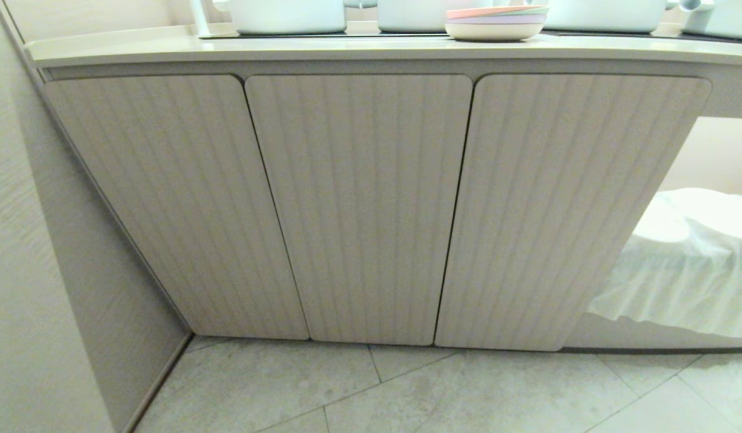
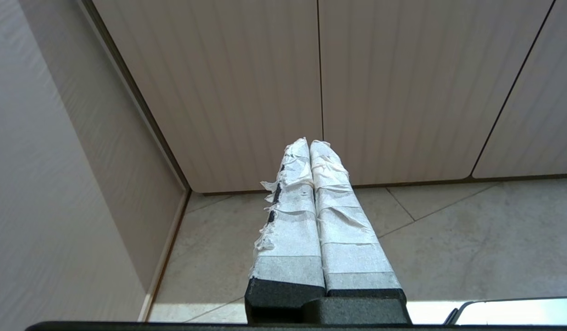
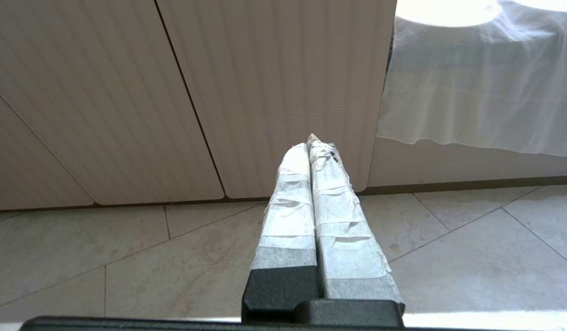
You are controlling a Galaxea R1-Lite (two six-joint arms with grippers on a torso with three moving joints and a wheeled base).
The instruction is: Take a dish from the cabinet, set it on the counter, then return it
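The cabinet (image 1: 359,204) fills the head view, its three pale fluted doors all closed, so the dish is hidden. Above it runs the cream counter (image 1: 347,51). Neither arm shows in the head view. In the left wrist view my left gripper (image 2: 309,143) hangs low over the floor tiles, pointing at the seam between two cabinet (image 2: 274,82) doors, its taped fingers pressed together and empty. My right gripper (image 3: 309,143) is likewise shut on nothing, facing the rightmost door of the cabinet (image 3: 274,82).
On the counter stand a pink-topped stack of pastel plates (image 1: 496,23) and pale pots (image 1: 287,15). A wall (image 1: 40,270) closes in on the left. Right of the cabinet hangs a white cloth (image 1: 683,264). Tiled floor (image 1: 407,391) lies in front.
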